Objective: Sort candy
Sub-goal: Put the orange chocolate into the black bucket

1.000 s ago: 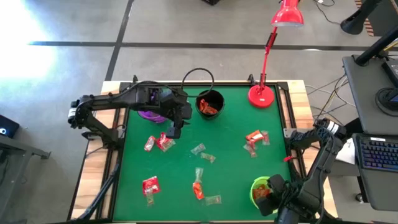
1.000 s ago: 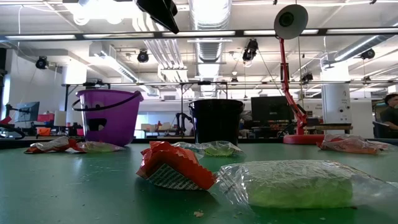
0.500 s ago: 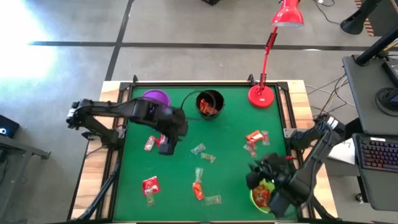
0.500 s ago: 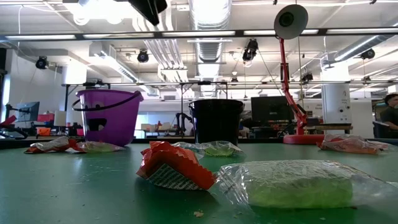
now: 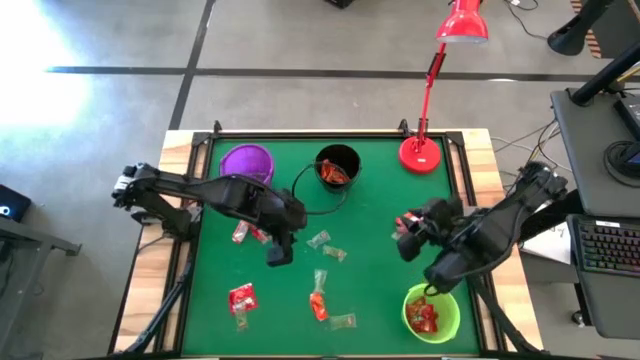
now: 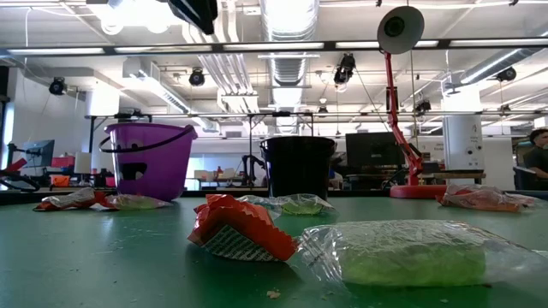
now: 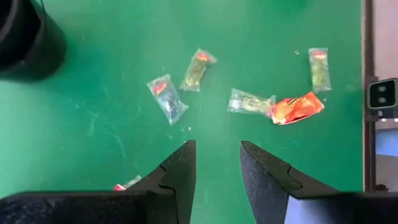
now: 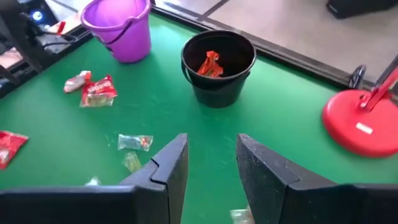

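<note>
Candy lies scattered on the green table (image 5: 370, 290): red packs (image 5: 241, 297), an orange-red one (image 5: 317, 305) and clear ones (image 5: 318, 240). My left gripper (image 5: 278, 252) hovers open over the mat left of centre. In its wrist view (image 7: 217, 168) nothing is between the fingers, and clear candy (image 7: 166, 96) and an orange-red piece (image 7: 297, 107) lie ahead. My right gripper (image 5: 405, 240) hangs open beside a red candy (image 5: 408, 218) at the right. Its wrist view (image 8: 211, 165) faces the black cup (image 8: 219, 65) and the purple cup (image 8: 118, 28).
The purple cup (image 5: 247, 160) and the black cup (image 5: 338, 165), which has red candy inside, stand at the far edge. A green cup (image 5: 432, 312) holding red candy stands at the near right. A red lamp's base (image 5: 420, 153) sits at the far right.
My left gripper has gone from beside the purple cup toward the near edge and the table's middle, rolling as it went. My right gripper has risen from over the green cup and gone toward the far edge. My left arm's cable has swung from the black cup's far side to its near side.
</note>
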Controlling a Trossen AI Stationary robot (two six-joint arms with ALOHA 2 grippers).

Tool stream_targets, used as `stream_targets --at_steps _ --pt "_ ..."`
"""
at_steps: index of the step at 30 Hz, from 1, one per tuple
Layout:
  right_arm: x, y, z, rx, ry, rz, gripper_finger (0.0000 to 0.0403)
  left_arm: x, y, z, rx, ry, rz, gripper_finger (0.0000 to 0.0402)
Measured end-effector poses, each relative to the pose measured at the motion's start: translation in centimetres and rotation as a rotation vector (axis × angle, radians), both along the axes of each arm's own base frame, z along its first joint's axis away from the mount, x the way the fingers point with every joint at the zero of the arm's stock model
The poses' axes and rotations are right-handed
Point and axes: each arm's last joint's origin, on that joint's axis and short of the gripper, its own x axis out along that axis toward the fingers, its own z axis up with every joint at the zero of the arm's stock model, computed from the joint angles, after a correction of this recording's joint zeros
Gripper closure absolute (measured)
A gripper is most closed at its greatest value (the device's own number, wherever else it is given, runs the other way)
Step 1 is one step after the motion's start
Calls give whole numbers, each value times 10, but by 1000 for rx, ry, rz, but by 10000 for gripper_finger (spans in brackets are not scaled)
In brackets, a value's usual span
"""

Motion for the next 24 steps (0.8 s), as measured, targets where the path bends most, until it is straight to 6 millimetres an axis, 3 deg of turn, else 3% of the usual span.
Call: stream_targets --at_steps 6,14,24 --pt "-20 -16 19 13 -22 54 271 18 -8 -19 -74 71 25 294" --pt "-29 -22 20 -41 51 146 268 43 -16 -16 -130 66 59 263" --pt "-31 -22 16 -98 177 261 264 60 -71 -58 -30 168 -168 247"
